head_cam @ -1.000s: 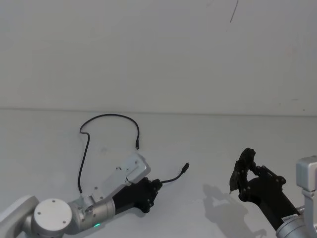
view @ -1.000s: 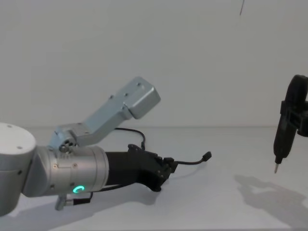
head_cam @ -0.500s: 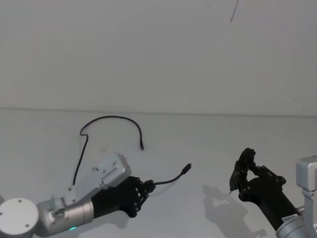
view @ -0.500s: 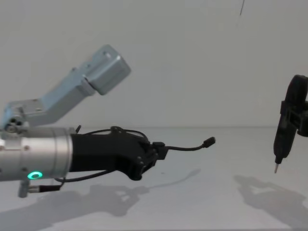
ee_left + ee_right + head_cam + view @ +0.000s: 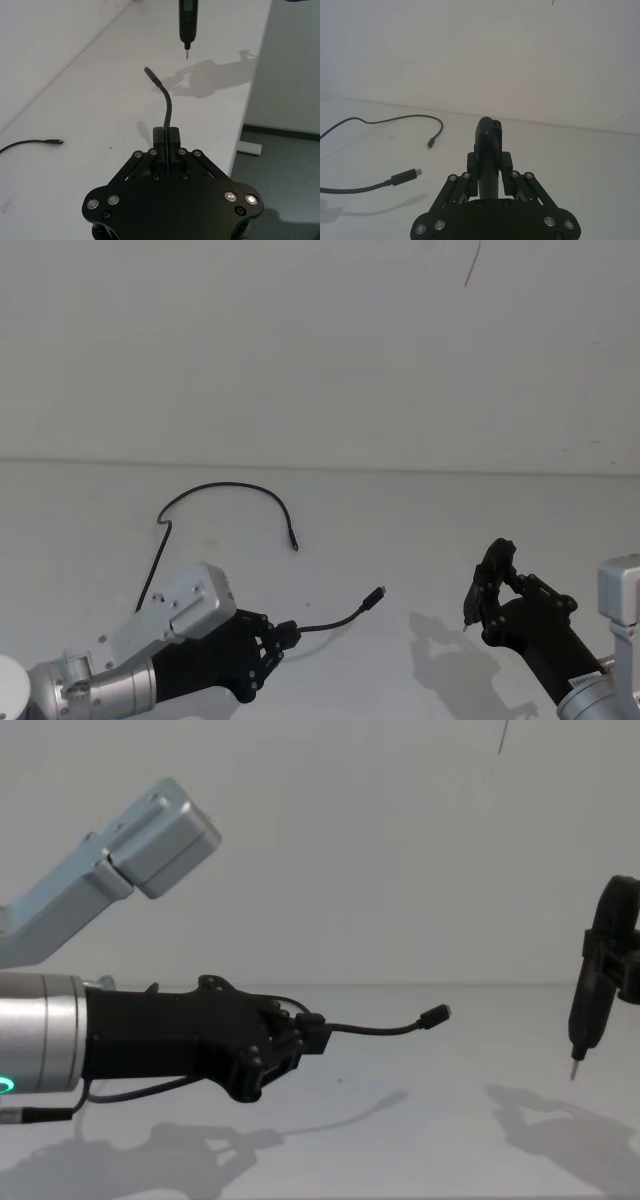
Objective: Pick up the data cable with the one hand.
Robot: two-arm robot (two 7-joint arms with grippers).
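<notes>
The left gripper (image 5: 312, 1034) is low at the front left, above the white table (image 5: 420, 510), and its two short fingers are closed on the black cable (image 5: 225, 486), pinching it a little behind one of its ends. From the fingers a short piece of the cable goes forward and to the right and bends slightly upward, and the small plug (image 5: 434, 1014) at its tip hangs in the air, clear of the table, with a thin shadow of the cord on the surface under it. The rest of the cable goes back beside the silver arm, then lies on the table to the left in a wide arch, and the second plug (image 5: 294, 544) rests flat on the table, apart from the gripper. The right gripper (image 5: 489, 164) is at the right side, well apart from the cable, with its fingers closed around a dark pen-like tool (image 5: 585, 1010). This tool points down with its metal tip just above the table, and it throws a shadow to the left on the surface.
</notes>
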